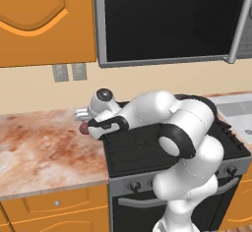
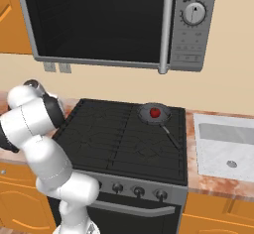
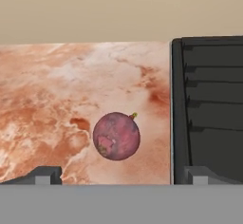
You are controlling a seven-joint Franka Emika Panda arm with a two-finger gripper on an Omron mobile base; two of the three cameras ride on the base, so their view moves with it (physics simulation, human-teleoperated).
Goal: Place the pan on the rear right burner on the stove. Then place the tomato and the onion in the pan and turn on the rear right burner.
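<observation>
The dull pinkish-purple onion [image 3: 116, 136] lies on the marble counter just left of the stove [image 3: 209, 109]. My gripper [image 3: 122, 175] hangs open above it, one fingertip [image 3: 45, 175] on each side, and touches nothing. From the left base, the gripper [image 1: 84, 120] is low over the onion [image 1: 84, 128] by the stove's [image 1: 147, 150] left edge. The dark pan [image 2: 154, 114] sits on the rear right burner [image 2: 177, 117], its handle pointing to the front right. The red tomato [image 2: 155, 112] rests inside it.
A microwave [image 2: 109, 25] hangs over the stove. The counter [image 1: 44, 152] stretches left, with a wall behind it. A sink [image 2: 223, 148] lies right of the stove. Knobs [image 2: 139, 192] line the front panel.
</observation>
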